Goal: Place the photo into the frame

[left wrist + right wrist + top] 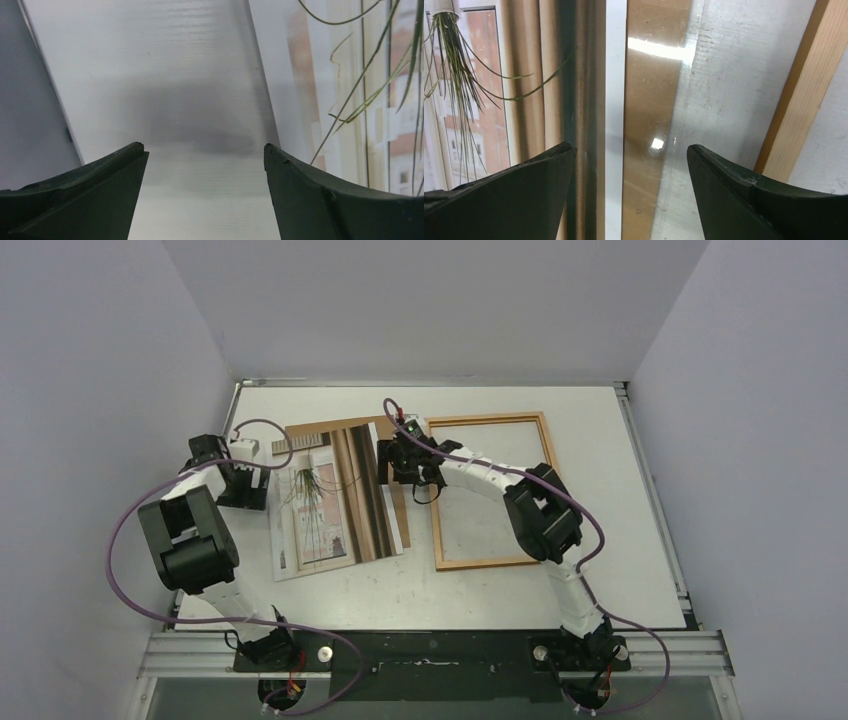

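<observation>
— Top external view first: where does the task's print lie?

— (a) The large thin rectangular paper photo (330, 502), face up, with green trailing stems against beige, pink and brown stripes, lies flat left of centre on the white table (610, 490); it covers most of a plain brown fibreboard backing sheet (345, 426), which shows along its far and right edges; (b) the large rectangular frame (487, 419), with a narrow light-brown wooden border, lies flat to the right, apart from the photo; table shows inside the border, and the photo is not in it.

— And your two hands?

— (c) My left gripper (248, 480) sits at the photo's left edge; my right gripper (405, 468) hangs between the photo's right edge and the frame's left rail.

— Left wrist view: do the fingers hold anything?

— (d) Nothing; my dark fingers (75, 200) stand wide apart over bare table (175, 75); the photo (360, 100) runs along the right of the view.

— Right wrist view?

— (e) Likewise spread and empty; between my fingers (749, 200) show the photo's white margin and the brown sheet (649, 125), whose surface carries bright glints; the striped print (499, 100) lies to the left; the wooden rail (796, 100) crosses to the right, with table between it and the sheet.
</observation>
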